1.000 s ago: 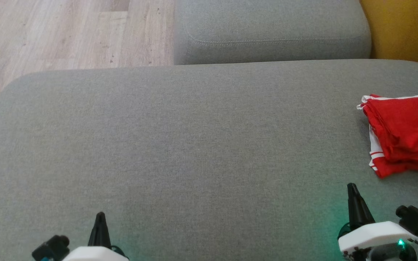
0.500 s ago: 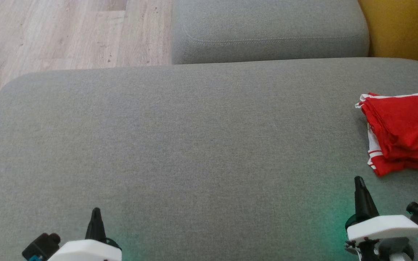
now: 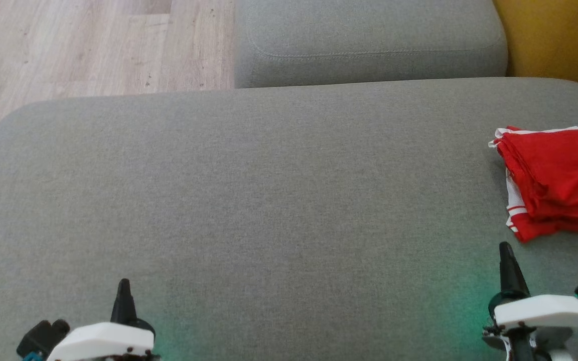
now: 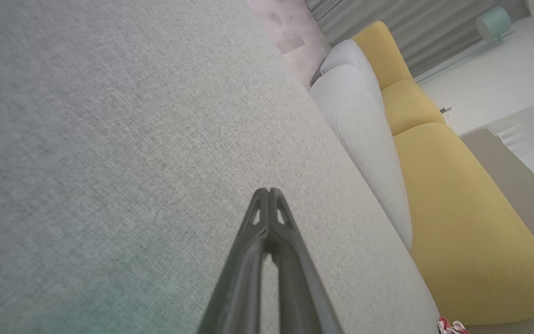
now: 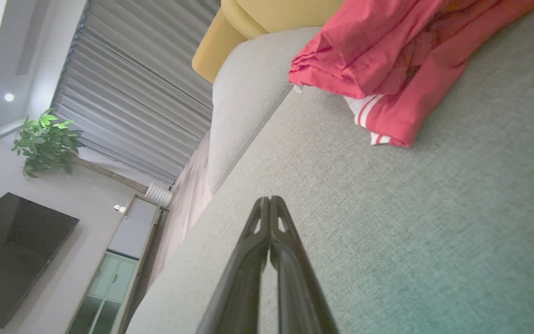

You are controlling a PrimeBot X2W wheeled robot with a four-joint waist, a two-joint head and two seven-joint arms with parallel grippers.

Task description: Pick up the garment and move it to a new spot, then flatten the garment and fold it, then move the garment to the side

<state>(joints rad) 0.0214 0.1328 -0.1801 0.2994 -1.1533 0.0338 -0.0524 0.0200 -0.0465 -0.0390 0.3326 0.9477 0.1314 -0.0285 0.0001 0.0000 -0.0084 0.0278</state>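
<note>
The red garment (image 3: 555, 180) is lying folded on the grey cushion (image 3: 269, 200), just ahead and right of your right end effector (image 3: 509, 268). Its far side is running off frame, so the fold is only probably neat. That one and your left end effector (image 3: 122, 301) are resting pinched together, gripping nothing. You're seemingly finishing the move aside, and next you're just checking placement.

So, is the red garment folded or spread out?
Folded. The red fabric garment with white stripes lies as a compact layered stack on the grey fabric cushion; stacked edges show.
</note>
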